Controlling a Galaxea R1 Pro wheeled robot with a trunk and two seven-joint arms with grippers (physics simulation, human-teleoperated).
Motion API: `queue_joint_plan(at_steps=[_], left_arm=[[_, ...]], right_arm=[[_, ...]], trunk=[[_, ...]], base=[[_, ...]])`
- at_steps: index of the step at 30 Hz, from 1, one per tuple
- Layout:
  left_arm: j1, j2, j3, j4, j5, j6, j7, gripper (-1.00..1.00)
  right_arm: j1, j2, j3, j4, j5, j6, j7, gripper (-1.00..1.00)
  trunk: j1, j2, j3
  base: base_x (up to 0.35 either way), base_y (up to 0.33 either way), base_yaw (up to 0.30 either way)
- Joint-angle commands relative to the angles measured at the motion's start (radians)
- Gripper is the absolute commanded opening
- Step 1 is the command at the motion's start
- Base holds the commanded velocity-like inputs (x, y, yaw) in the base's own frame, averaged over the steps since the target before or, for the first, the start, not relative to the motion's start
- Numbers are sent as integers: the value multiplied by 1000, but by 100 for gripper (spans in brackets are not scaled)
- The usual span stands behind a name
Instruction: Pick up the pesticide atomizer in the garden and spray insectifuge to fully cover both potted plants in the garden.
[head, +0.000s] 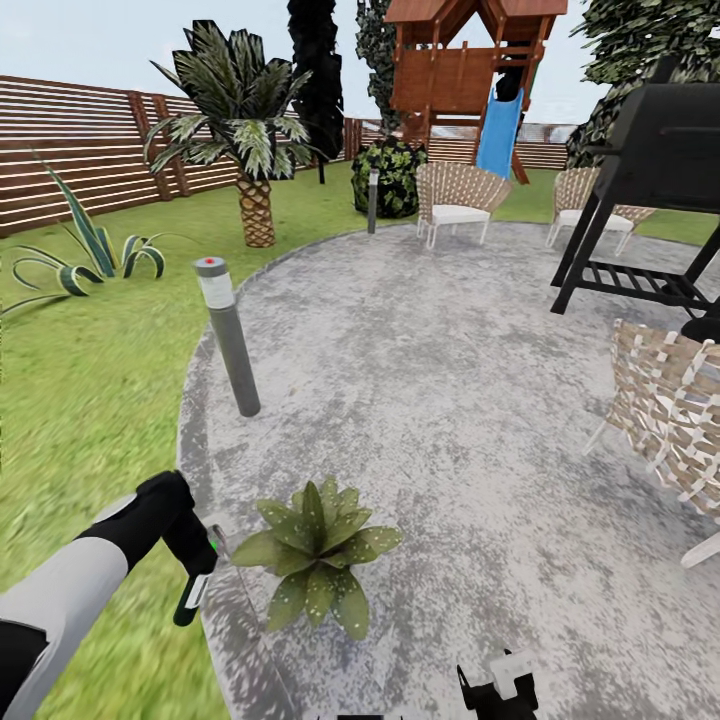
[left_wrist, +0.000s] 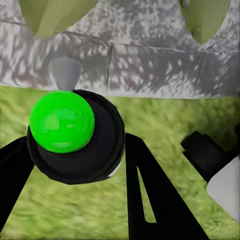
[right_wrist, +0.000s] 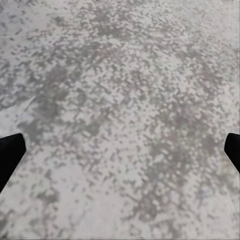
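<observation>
left claw (head: 200, 575) clenched on pesticide atomizer (left_wrist: 75, 135), green-topped dark body between its fingers, over lawn edge | potted plant (head: 318, 553) on patio (head: 450, 400), just right of left claw | right claw (right_wrist: 120, 150) released above bare paving

grey patio (head: 450, 400), potted plant (head: 318, 555), bollard lamp (head: 229, 335)

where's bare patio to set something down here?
Widest bare paving: between bollard lamp, potted plant and wicker chairs. The right pincer hangs open over bare paving too. Crowded: the patio edge where the left pincer holds the atomizer beside the plant.
</observation>
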Motion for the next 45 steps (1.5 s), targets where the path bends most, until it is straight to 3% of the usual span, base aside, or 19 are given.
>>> queue_joint_plan(at_steps=[1,11,14,20,24,35,45], left_arm=[[0,1,-6,-3,-2,9,-7,-100],[1,-2,-11,-1,-5,10,-9,-100],[0,-3,-51,1,-45,31,-10,-100],[0,-8,-61,0,-66,41,-11,-100],[0,-10,-59,-4,-91,43,-11,-100],[-17,-22,-15,-14,-93,79,-3,-100],[-12,-9,-17,-9,-98,83,0,-100]], right_arm=[[-1,0,-7,1,11,-3,-4,100],[-1,0,-7,1,11,-3,-4,100],[-1,0,-7,1,11,-3,-4,100],[-1,-1,-8,0,11,-3,-4,100],[-1,-2,-8,0,11,-3,-4,100],[-1,-2,-8,0,11,-3,-4,100],[-1,-2,-8,0,11,-3,-4,100]], trunk=[[0,0,-1],[0,0,-1],[0,0,-1],[0,0,-1],[0,0,-1],[0,0,-1],[0,0,-1]], base=[[0,128,0],[0,16,-147],[0,43,-283],[-187,148,-49],[-332,7,-1],[-131,-28,-26],[0,85,-176]])
